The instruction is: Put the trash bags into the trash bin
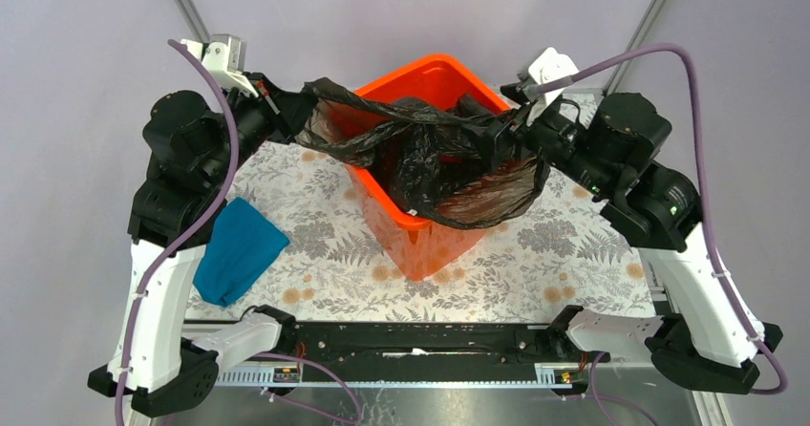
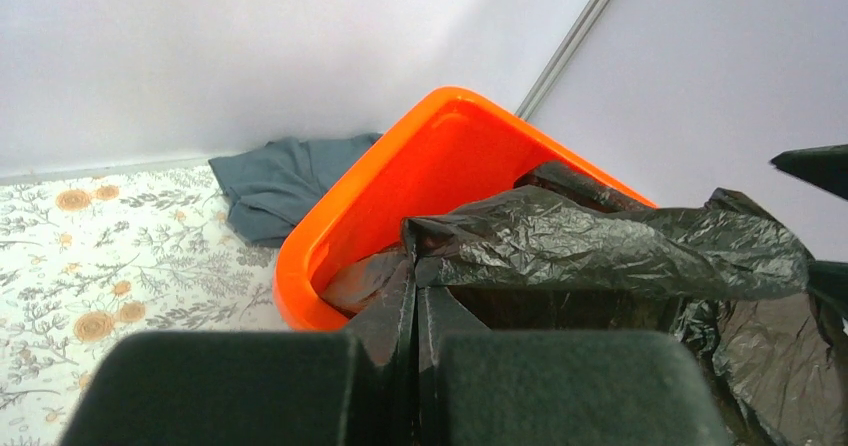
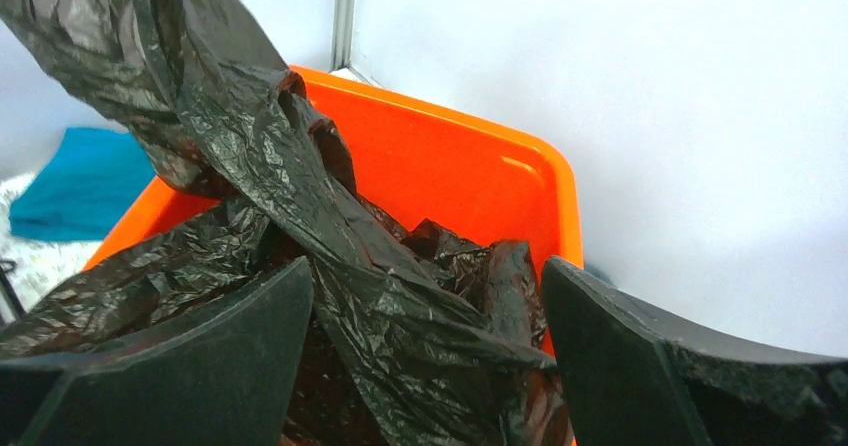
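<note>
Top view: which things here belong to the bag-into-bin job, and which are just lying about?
In the job: black trash bag, orange trash bin, left gripper (shut on the bag), right gripper (open).
Lying about: teal-blue cloth, grey-blue cloth by the bin.

The counter (image 1: 535, 264), covered in a grey and orange floral pattern, is spanning the middle of the overhead frame. An orange trash bin (image 1: 425, 244) is sitting on it at centre. A teal-blue cloth (image 1: 239, 251) is lying flat at lower left. A grey-blue cloth (image 2: 280, 181) is lying just beside the bin, left of centre in the left wrist view.
</note>
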### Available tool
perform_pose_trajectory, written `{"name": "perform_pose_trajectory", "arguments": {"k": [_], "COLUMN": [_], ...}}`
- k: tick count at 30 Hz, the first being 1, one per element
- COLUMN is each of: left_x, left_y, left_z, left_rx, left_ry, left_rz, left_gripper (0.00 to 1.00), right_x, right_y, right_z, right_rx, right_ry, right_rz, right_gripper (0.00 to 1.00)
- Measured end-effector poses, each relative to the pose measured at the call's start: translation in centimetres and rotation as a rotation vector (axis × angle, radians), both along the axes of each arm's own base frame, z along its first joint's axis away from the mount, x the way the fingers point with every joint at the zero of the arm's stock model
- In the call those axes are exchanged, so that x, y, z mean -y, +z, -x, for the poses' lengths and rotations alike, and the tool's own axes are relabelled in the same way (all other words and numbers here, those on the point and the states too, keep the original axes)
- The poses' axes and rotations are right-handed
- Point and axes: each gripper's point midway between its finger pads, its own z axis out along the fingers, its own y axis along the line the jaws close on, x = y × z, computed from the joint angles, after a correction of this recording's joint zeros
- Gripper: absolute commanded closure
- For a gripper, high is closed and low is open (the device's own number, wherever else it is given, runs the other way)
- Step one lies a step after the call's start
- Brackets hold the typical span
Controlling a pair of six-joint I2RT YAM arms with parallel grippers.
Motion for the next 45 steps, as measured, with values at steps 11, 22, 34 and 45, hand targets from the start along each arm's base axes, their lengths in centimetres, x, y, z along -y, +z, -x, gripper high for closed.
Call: {"name": "perform_pose_trajectory", "arguments": {"k": [11, 22, 34, 45], "left_x": [-0.2, -0.3, -3.6, -1.0], "left_y": [1.4, 0.3, 2.0, 1.4], "left_z": [0.3, -0.7, -0.3, 6.7], "left_rx": [0.038, 0.015, -0.064, -0.136], "left_ry": [0.000, 0.022, 0.195, -0.040], "left_rz": [-0.005, -0.046, -0.044, 0.141], "left_gripper": [1.00, 0.94, 0.01, 0.01], "right_x": [-3.8, -4.7, -3.0, -3.3], "right_y": [-4.6, -1.5, 2.4, 1.7], "right_z": [-1.6, -2.7, -5.5, -6.8], "right_rx": [0.006, 0.111, -0.059, -0.129], "right_ry": [0.137, 0.099, -0.144, -0.205], "right_rz": [0.171, -0.034, -0.369, -0.430], "right_gripper": [0.41, 1.00, 1.00, 1.00]}}
